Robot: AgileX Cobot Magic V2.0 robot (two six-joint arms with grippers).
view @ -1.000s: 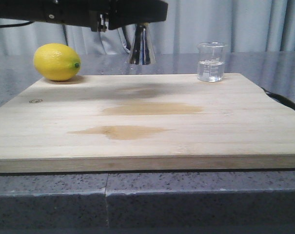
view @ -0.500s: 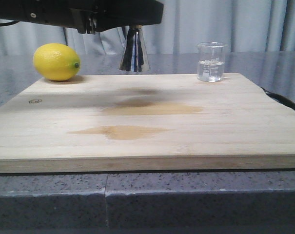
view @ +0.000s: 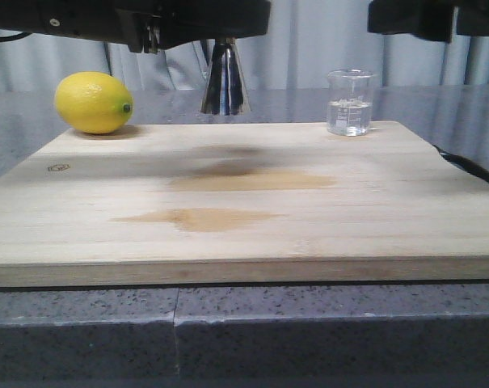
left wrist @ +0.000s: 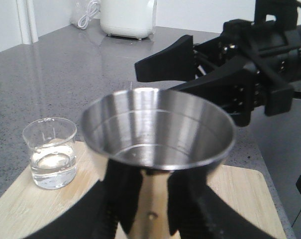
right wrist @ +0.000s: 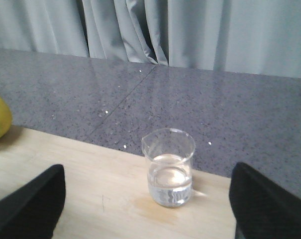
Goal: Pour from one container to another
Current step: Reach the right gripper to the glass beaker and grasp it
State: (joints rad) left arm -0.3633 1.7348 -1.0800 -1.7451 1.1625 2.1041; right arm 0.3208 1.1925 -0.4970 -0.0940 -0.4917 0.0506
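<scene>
The left gripper (left wrist: pixel 145 219) is clamping the shiny steel hourglass jigger (view: pixel 225 78) aloft; the right gripper (right wrist: pixel 145 209) is gaping toward the small clear glass beaker (right wrist: pixel 168 167) sitting on the pale wooden board's (view: pixel 244 210) far corner — fragile, slick, best grasped mid-wall

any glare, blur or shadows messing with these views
Front view: soft shadow patches on the cutting board under the lifted jigger; the beaker is small but sharp. Left wrist view: the jigger fills the frame, streaked with bright reflections, its lower part and the gripping fingers blurred. Right wrist view: clear beaker, fingertips dark and soft.
</scene>
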